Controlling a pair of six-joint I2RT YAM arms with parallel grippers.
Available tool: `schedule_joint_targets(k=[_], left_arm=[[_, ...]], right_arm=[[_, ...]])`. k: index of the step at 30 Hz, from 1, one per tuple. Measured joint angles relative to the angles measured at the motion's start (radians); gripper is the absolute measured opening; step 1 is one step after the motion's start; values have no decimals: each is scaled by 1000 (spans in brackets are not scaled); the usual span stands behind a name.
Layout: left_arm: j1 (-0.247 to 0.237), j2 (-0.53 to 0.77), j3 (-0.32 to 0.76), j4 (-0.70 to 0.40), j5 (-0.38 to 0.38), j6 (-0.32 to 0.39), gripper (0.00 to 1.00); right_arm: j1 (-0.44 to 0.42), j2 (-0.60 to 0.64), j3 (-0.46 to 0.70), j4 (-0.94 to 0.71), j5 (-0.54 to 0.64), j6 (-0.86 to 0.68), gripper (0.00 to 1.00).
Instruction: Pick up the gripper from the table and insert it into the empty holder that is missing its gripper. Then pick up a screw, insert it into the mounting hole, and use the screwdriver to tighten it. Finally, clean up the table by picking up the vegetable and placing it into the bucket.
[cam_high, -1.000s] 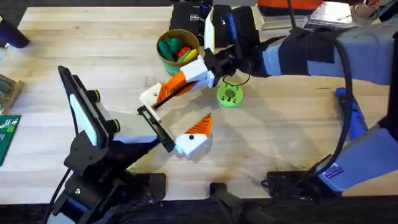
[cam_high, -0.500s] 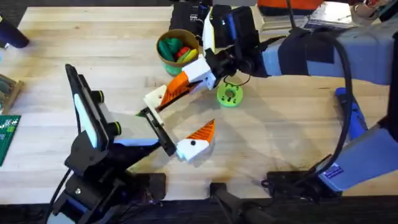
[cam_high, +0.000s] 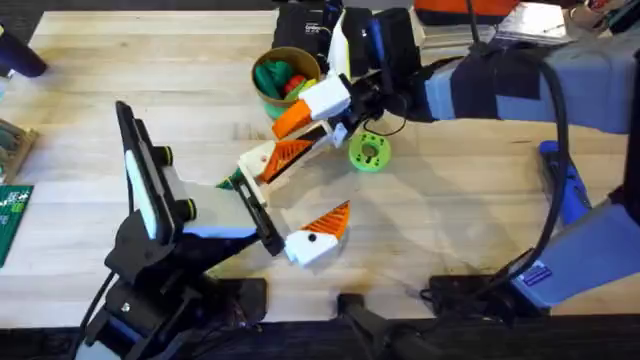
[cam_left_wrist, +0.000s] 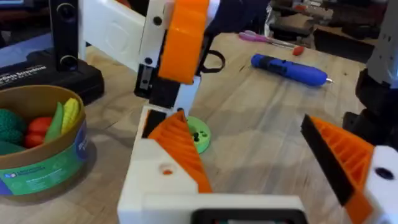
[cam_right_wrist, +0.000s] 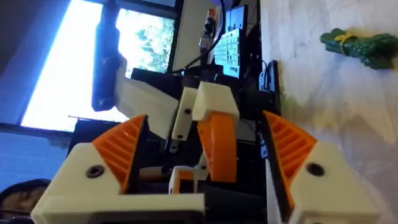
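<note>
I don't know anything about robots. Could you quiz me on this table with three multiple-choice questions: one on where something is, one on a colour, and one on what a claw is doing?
1. Where is the dark-green leafy toy?
A. In the bucket
B. On the bare table
C. In a claw

2. What colour is the screwdriver?
A. Red
B. Black
C. Blue

3. How is the left claw?
A. Wide open
B. Shut on a screw
C. Shut on the disc

Answers:
1 B: the leafy toy lies on the wood.
2 C: the screwdriver has a bright blue body.
3 A: the left claw has its orange fingers far apart, gripping nothing.
</note>
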Motion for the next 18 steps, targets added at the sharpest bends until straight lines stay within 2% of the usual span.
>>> schedule_joint_targets(k=[5,6,10,12,16,17,18], left_arm=[[0,0,0,0,1,0,985],[0,0,0,0,2,0,986],[0,0,0,0,3,0,986],[0,0,0,0,3,0,985],[0,0,0,0,3,0,986],[0,0,0,0,3,0,986],[0,0,0,0,3,0,986]], right_arm=[[-4,0,0,-31,0,-27,993],[-16,0,0,-104,0,-68,948],[-32,0,0,-186,0,-118,675],[-38,0,0,-200,0,-133,596],[-40,0,0,-203,-1,-151,276],[-40,0,0,-203,-1,-152,225],[-40,0,0,-203,-1,-154,215]])
